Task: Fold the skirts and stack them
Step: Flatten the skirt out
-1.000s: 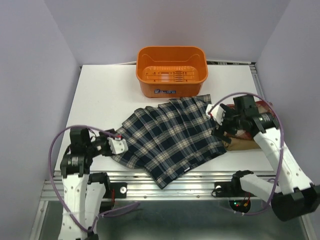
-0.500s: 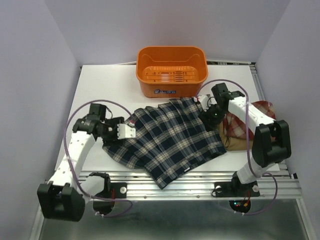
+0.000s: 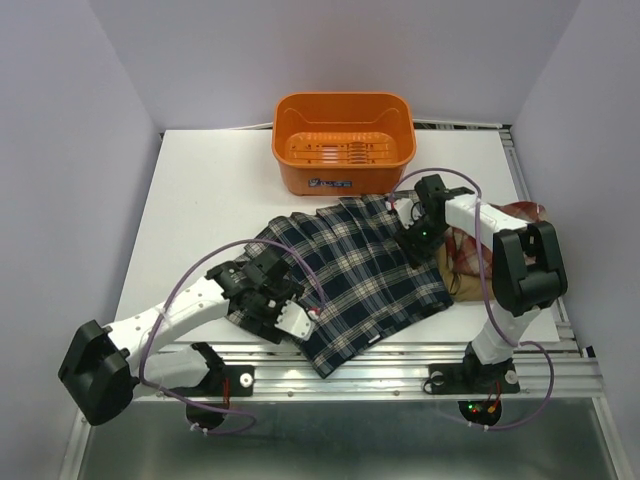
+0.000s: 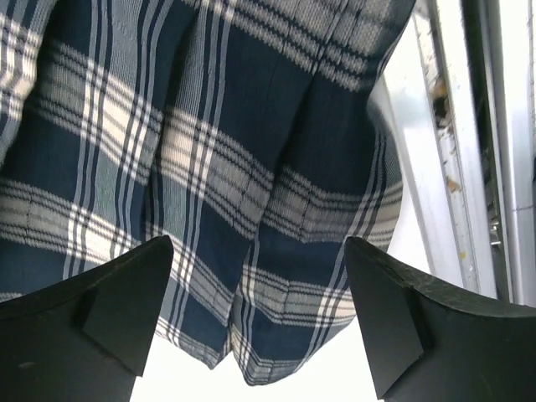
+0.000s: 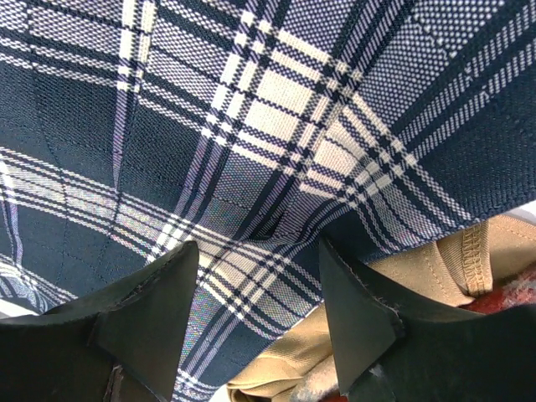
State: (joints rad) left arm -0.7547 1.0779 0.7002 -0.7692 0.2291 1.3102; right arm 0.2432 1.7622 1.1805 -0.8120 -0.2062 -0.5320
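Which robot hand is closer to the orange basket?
The right hand. It is over the right edge of the plaid skirt, nearer the orange basket; the left hand is at its near edge, farther away.

The left gripper (image 4: 255, 268) hangs spread wide over the plaid skirt (image 4: 209, 126) hem; white counter (image 4: 322, 381) below, metal rail (image 4: 477, 126) at right.

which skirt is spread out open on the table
The navy-green-white plaid pleated skirt; it lies spread wide mid-table, while the plain tan skirt and the red-and-white plaid skirt sit bunched at its right edge.
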